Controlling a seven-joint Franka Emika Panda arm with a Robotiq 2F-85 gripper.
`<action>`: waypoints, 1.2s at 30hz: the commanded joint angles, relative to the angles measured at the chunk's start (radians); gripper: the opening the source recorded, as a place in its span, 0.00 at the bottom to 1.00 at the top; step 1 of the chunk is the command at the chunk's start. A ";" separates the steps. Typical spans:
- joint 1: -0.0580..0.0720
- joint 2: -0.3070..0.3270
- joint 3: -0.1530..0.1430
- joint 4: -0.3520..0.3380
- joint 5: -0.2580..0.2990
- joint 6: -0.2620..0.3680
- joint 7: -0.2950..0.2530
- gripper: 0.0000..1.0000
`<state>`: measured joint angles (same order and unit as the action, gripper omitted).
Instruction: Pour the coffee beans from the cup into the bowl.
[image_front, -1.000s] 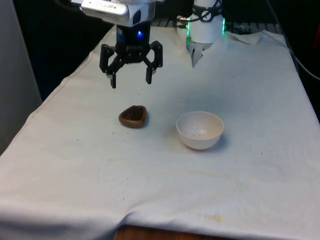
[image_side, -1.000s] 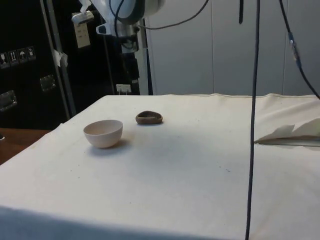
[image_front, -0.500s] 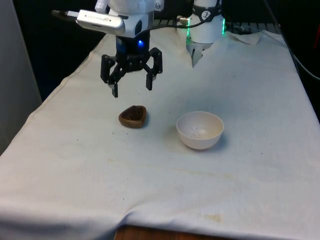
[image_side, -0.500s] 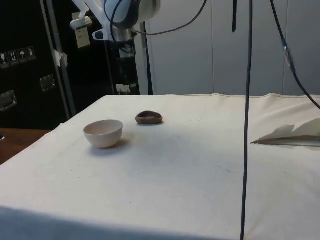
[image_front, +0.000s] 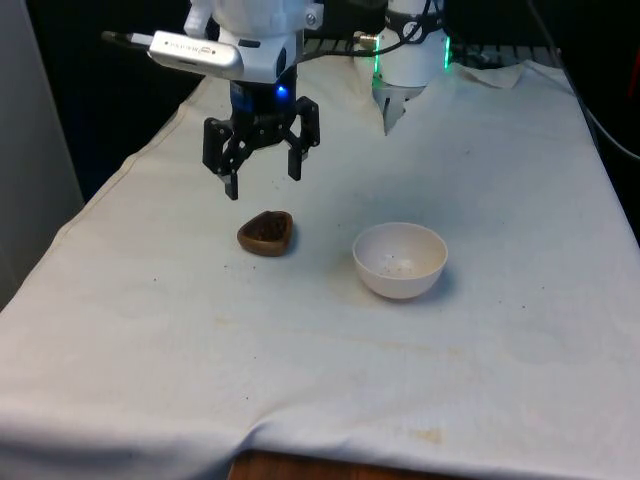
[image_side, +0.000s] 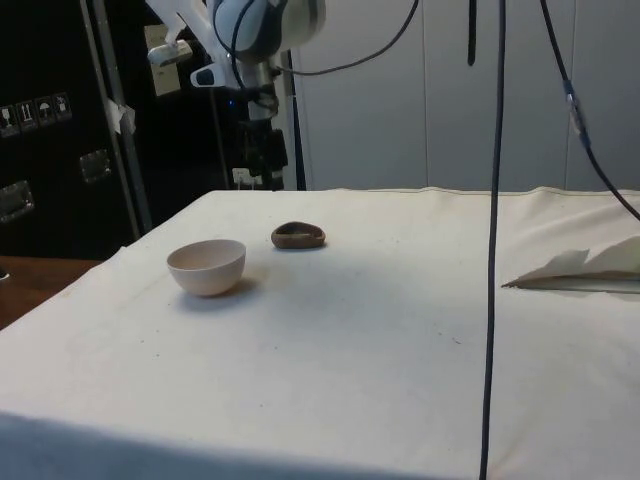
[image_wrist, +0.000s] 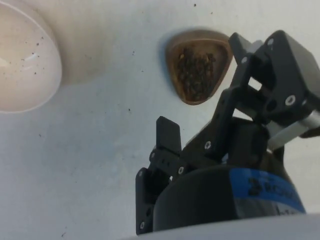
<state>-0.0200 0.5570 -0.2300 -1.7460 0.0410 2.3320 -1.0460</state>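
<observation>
Lower than a second ago, the gripper (image_front: 262, 172) hangs with fingers spread and empty above and just behind the cup (image_front: 266, 232). Nearest sits the bowl (image_front: 400, 260), to the front view's right of the cup, apart from it. To grasp well, I judge the fingers should straddle the cup's rim squarely, keeping it level. Beans (image_wrist: 196, 71) show plainly from the wrist; the side view hides them behind the cup's wall.

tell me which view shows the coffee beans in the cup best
The wrist view: it looks straight down into the brown cup, so the dark coffee beans inside are plain. The front view shows the cup at a slant, with its dark contents partly visible. The side view shows the cup's low profile and rim, not the beans.
</observation>
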 joint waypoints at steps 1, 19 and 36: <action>-0.005 -0.004 0.004 -0.010 0.004 0.014 -0.015 1.00; -0.013 0.016 0.002 -0.024 0.019 0.028 -0.171 1.00; -0.020 0.040 -0.013 -0.019 0.023 0.023 -0.298 1.00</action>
<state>-0.0400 0.5970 -0.2430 -1.7650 0.0640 2.3550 -1.3440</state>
